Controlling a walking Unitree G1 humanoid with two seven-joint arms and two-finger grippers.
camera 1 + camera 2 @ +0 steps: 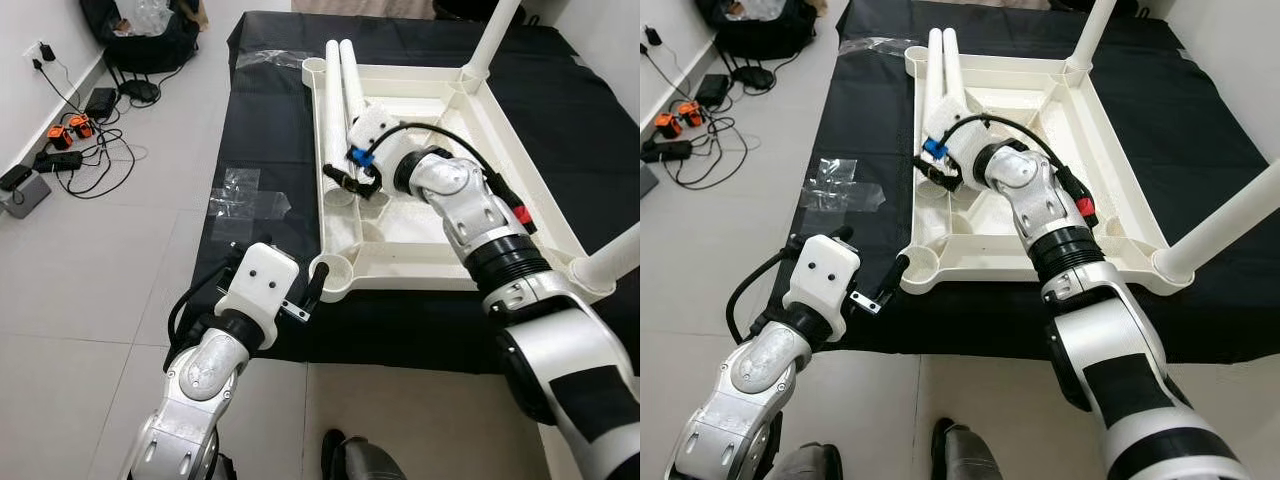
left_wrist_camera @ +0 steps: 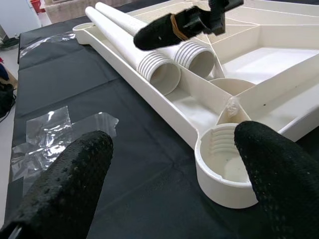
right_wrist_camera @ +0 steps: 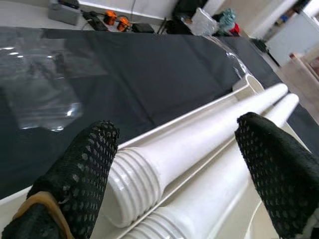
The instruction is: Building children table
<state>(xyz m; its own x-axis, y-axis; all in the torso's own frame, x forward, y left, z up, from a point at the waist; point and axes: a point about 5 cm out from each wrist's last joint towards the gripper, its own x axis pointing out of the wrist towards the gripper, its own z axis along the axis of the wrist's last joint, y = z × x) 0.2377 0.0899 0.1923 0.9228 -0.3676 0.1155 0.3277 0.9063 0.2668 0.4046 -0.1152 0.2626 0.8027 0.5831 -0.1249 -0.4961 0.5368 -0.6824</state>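
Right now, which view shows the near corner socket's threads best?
The left wrist view: the socket sits close, its inner ridges plain, between the open left pincer's fingers. Both eye views show it small from above, beside that pincer.

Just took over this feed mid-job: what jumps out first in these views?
The upturned white tabletop lies on a black sheet on a raised table, with two legs already standing in its right-hand corners. The right gripper hangs open over the threaded ends of two loose white legs lying along the tabletop's left side. The left gripper is open at the empty near-left corner socket.
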